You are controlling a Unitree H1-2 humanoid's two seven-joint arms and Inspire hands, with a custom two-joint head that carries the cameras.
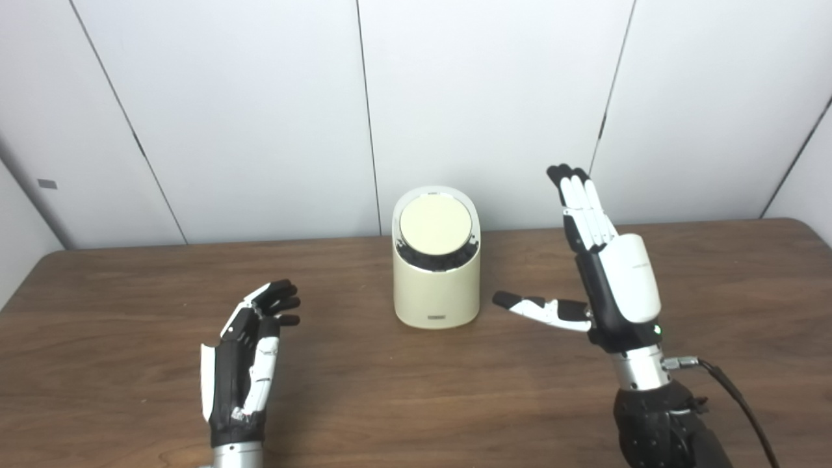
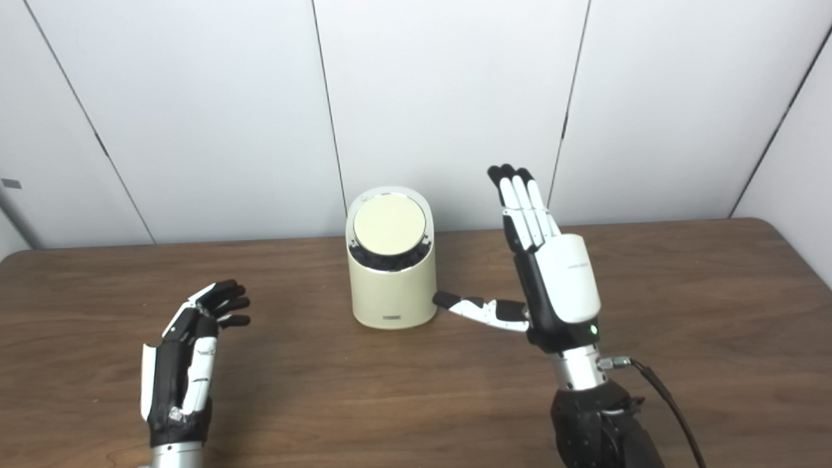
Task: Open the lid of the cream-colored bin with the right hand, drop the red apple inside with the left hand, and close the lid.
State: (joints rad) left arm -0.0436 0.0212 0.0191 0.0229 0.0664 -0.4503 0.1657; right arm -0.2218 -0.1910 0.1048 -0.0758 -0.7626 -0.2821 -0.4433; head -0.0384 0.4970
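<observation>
Lid [image 1: 435, 226] down on bin [image 1: 436, 292], mid-worktop [image 1: 130, 292]. No apple visible. Right hand [image 1: 614, 279] spread, empty, beside bin; left hand [image 1: 244, 361] loose, empty. Probably start or finish; if start, right hand to lid.

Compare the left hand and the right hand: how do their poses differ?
The right hand is raised beside the bin, fingers straight up, thumb stretched toward the bin. The left hand sits lower and farther from the bin, fingers loosely curled. Both are open and hold nothing.
</observation>
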